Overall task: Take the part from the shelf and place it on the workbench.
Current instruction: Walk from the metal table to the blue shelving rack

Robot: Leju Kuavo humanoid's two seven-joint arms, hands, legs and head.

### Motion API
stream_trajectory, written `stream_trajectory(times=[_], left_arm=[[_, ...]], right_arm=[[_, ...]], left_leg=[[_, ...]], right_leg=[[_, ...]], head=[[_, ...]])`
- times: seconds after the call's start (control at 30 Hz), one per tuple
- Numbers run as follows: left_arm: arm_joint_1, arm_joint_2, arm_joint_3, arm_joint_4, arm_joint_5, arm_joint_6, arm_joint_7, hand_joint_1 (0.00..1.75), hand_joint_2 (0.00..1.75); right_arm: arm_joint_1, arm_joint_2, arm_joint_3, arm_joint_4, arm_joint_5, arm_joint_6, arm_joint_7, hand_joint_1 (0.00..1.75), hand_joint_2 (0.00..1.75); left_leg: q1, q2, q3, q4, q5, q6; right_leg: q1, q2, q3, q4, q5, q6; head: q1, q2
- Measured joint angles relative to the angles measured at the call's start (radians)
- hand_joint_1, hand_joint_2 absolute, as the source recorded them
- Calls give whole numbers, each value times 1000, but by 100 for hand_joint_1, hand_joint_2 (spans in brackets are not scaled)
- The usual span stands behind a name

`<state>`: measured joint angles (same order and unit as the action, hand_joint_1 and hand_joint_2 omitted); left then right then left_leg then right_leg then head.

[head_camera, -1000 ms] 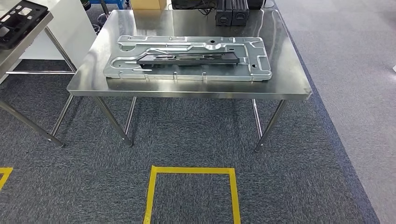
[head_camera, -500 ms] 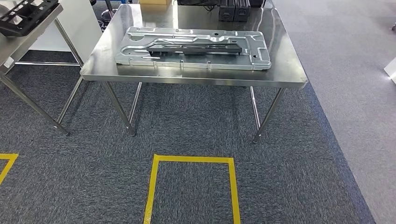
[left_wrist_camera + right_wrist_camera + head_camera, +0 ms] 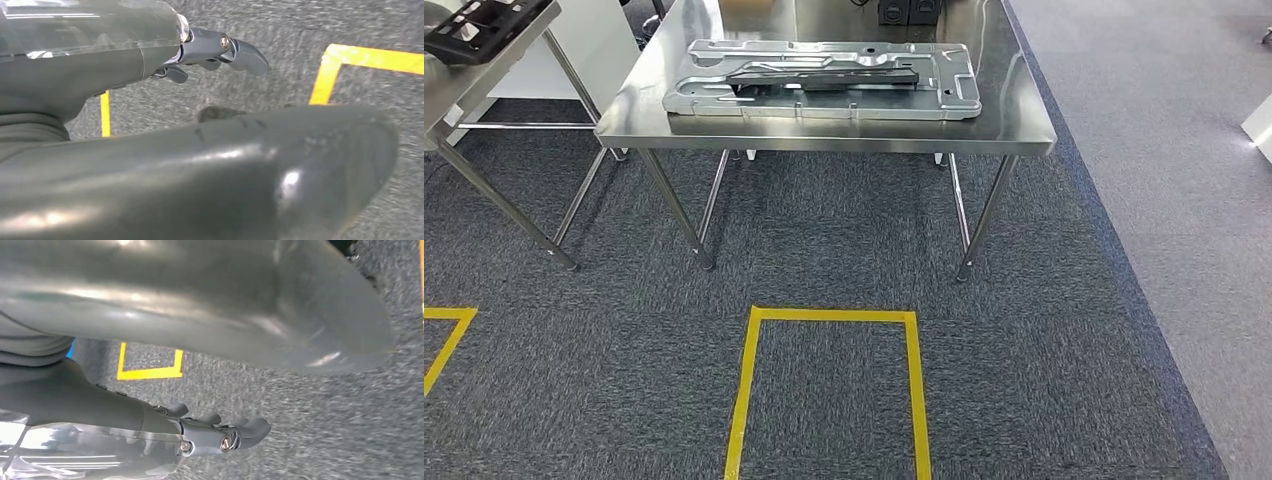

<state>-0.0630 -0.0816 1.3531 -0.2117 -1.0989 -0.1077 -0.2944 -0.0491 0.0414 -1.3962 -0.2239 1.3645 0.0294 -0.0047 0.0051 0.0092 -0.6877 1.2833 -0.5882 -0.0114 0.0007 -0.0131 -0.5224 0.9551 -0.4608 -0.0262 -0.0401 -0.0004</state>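
While both arms hang low over the carpet, the left hand [image 3: 150,115] shows in its wrist view with a thick grey thumb stretched across the foreground and darker fingers [image 3: 225,50] extended and apart from the thumb, with nothing between them. The right hand [image 3: 175,365] looks much the same in its own wrist view: the thumb reaches out broad and straight, the fingers [image 3: 235,432] lie slightly curled but well apart from it, and they hold nothing. Beneath each hand lies grey carpet crossed by yellow floor tape [image 3: 340,65].

In the head view, a stainless steel workbench [image 3: 1014,120] stands ahead on thin metal legs. On its surface lies a large pressed sheet-metal panel [image 3: 954,85], flat and lengthwise, and a long dark part [image 3: 824,72] rests on top of that panel, roughly along its middle. Two small black boxes [image 3: 902,10] sit at the far edge of the surface. To the left stands a second metal table [image 3: 484,70], carrying a black moulded tray [image 3: 474,25] that is cut off by the picture's edge. A yellow taped rectangle [image 3: 749,390] marks the carpet in front of the workbench.
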Motion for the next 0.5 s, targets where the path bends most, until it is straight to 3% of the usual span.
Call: stream_trajectory(times=[0.03,0.1,0.17,0.2,0.23,0.3,0.33,0.37,0.43,0.47,0.5], left_arm=[[0,0,0,0,-1,-3,-3,0,0],[-1,0,-1,0,-5,-11,-12,0,0],[-3,1,-3,0,-8,-17,-20,0,0],[-3,1,-4,0,-9,-19,-24,0,0],[-2,1,-4,0,-9,-21,-28,0,0],[1,1,-5,0,-10,-24,-33,0,0],[1,1,-5,0,-10,-24,-33,0,0],[1,1,-5,0,-10,-24,-33,0,0],[1,1,-5,0,-10,-24,-33,0,0],[1,1,-5,0,-10,-24,-33,0,0],[1,1,-5,0,-10,-24,-33,0,0]], right_arm=[[1,0,0,0,-2,1,-2,0,0],[1,0,0,0,-9,3,-11,0,0],[2,1,-1,0,-20,7,-22,0,0],[2,1,-3,0,-27,11,-28,0,0],[3,1,-6,0,-33,14,-34,0,0],[3,2,-12,0,-43,19,-47,0,0],[4,2,-14,0,-44,20,-50,0,0],[5,2,-16,0,-43,22,-52,0,0],[7,2,-17,0,-39,25,-53,0,0],[7,2,-17,0,-38,28,-53,0,0],[8,2,-17,0,-37,30,-53,0,0]], left_leg=[[0,0,21,1,21,2],[-2,-1,114,-100,70,10],[-6,-6,233,-260,63,19],[-9,-10,268,-313,53,23],[-12,-12,282,-340,46,25],[-11,-4,270,-348,62,35],[-9,1,261,-351,72,43],[-8,7,250,-353,83,50],[-11,13,222,-351,105,59],[-12,16,207,-349,115,59],[-13,18,190,-347,126,58]], right_leg=[[2,0,-20,5,11,1],[3,1,-57,17,31,5],[3,5,-81,26,50,15],[3,6,-87,28,59,20],[2,8,-91,27,69,27],[1,13,-97,29,77,37],[-1,15,-106,45,57,42],[-2,16,-118,80,17,46],[-8,15,-152,203,-88,53],[-11,15,-165,267,-120,57],[-13,15,-168,311,-127,61]], head=[[0,0],[0,0],[0,0],[0,0],[0,0],[0,0],[0,0],[0,0],[0,0],[0,0],[0,0]])
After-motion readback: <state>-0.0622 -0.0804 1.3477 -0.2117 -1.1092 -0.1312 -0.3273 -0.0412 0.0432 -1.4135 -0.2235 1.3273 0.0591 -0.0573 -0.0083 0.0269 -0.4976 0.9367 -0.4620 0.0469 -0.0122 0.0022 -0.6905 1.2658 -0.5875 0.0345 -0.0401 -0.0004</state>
